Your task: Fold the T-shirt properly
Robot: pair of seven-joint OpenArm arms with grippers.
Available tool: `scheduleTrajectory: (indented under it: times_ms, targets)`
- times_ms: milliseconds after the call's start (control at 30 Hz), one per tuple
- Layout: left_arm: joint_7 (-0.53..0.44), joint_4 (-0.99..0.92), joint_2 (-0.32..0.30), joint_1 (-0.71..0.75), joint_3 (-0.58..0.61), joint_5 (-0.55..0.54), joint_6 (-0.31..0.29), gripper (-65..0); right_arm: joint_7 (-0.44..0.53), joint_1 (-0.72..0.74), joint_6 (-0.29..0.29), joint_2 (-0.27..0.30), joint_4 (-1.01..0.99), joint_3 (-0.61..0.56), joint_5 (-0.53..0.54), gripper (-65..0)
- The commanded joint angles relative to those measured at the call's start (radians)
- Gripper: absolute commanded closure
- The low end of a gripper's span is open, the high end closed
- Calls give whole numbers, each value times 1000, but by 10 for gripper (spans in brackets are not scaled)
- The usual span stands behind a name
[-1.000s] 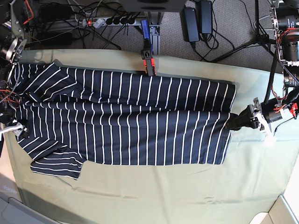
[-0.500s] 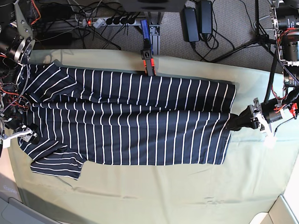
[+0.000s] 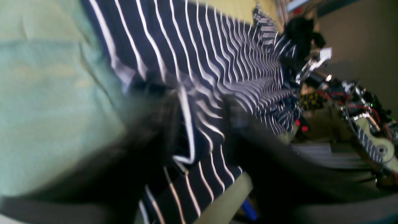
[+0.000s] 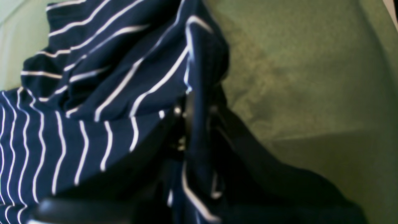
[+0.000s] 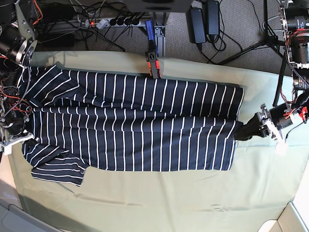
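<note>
Worktop (image 5: pixel 159 208) covered by a plain pale green cloth (image 5: pixel 145 198), faintly creased; grey carpeted floor (image 5: pixel 231 38) behind it with a power strip (image 5: pixel 111 21), black adapters (image 5: pixel 205 19) and loose cables. A red-and-black clamp (image 5: pixel 153 65) sits at the far edge of the worktop.

The dark navy short-sleeved fabric T-shirt with thin white stripes (image 5: pixel 130 125) lies flat across the middle of the worktop, folded lengthwise, collar end at the base view's left, hem at its right, one sleeve sticking out toward the near left corner. Soft knit, rippled into small folds near the hem in the left wrist view.

Left pincer (image 5: pixel 240 134) at the hem end: its black fingers (image 3: pixel 239 130) stand apart with bunched hem fabric between them, blurred. Right pincer (image 4: pixel 192 124) at the collar end is closed on a fold of the T-shirt.

Against the earlier frames: the left pincer was clamped on the hem and has now spread; the right pincer was wide and has now closed on the fabric. Shirt outline slightly changed at both held ends.
</note>
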Motion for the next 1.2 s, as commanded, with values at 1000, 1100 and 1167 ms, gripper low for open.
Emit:
scheduleTrajectory:
  times_ms: [1000,1100,1167]
  targets:
    - [-496,-253,147,-196,-2,573,-12,-362,-14,21,-29,23,21,1,13,0]
    - [-502,-263,155,-196,-2,582,-12,-362,-27,21,-29,23,21,1,13,0]
    - [-503,-264,159,-196,-2,582,-12,-362,-29,21,-29,23,21,1,24,0]
